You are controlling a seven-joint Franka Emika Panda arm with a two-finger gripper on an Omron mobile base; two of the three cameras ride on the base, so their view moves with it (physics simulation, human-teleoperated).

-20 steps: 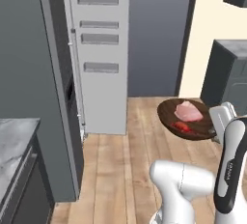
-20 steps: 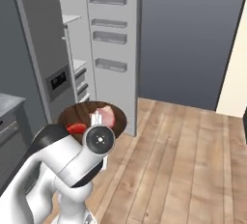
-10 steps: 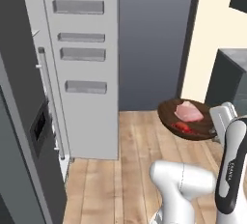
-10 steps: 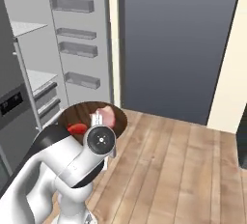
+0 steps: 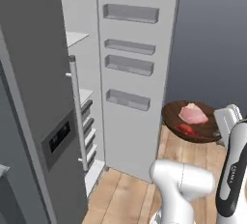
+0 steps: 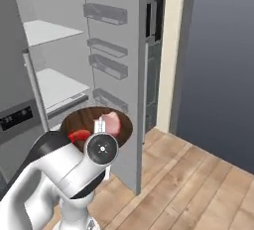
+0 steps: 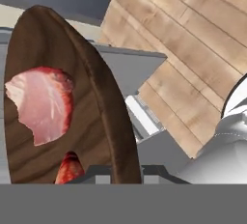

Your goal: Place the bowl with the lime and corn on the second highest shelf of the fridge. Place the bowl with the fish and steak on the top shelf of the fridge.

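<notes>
Hand view: bowl rim between the pincer tips.

Base swung round w/ bowl held: open fridge shelves now in both base views.

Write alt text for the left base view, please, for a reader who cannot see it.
A white robot arm holds up a dark wooden bowl with a pink piece and a red piece of meat in it. To its left, the open fridge door carries four grey bins. Further left, white shelves show inside the fridge.
</notes>
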